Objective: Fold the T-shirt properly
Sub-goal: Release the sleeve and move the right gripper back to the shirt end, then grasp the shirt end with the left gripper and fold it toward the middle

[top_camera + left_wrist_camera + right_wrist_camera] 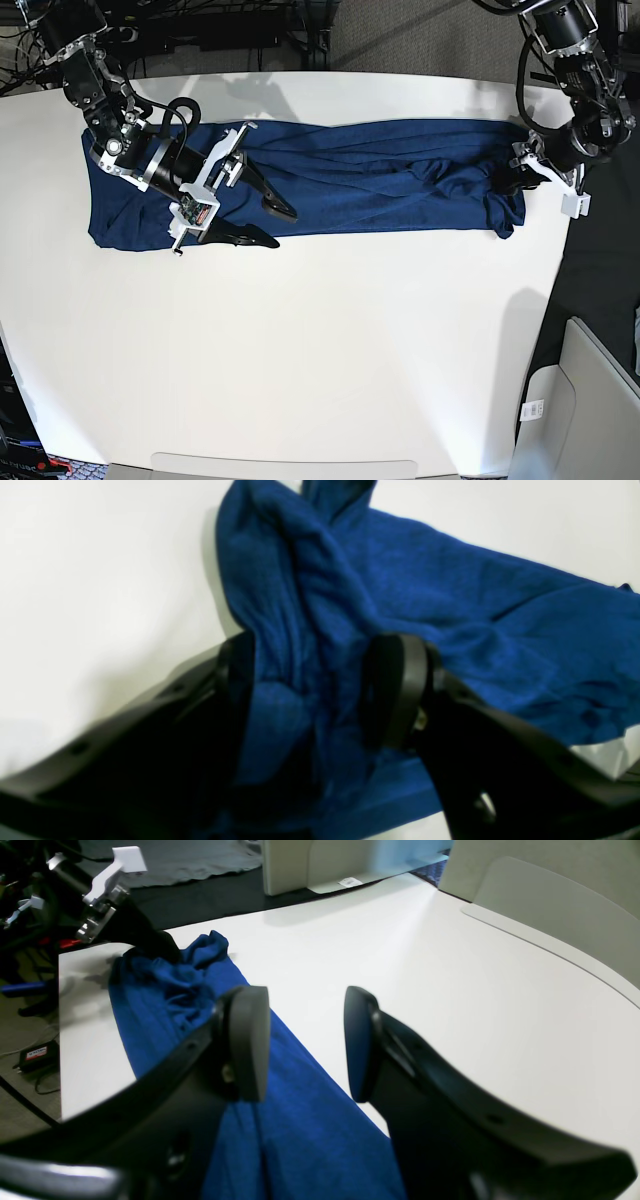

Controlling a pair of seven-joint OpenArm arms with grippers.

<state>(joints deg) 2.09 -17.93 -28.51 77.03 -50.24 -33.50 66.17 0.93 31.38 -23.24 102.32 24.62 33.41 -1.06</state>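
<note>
Shirt work: T-shirt (pixel 340 180) lay as long band along far edge of table (pixel 330 370), bunched at end near right-hand edge in base view. Left gripper (pixel 320 690) sat at that bunched end, jaws spread wide with cloth wadded between; whether it pinched cloth, cannot tell. Right gripper (pixel 305 1045) hovered near middle of band, jaws apart, grasping nothing. Judgement: step wanted 1 clean layer taken at hem, not whole wad. Left wrist view alone showed cloth between jaws; base view alone showed full band; right wrist view showed empty gap.
</note>
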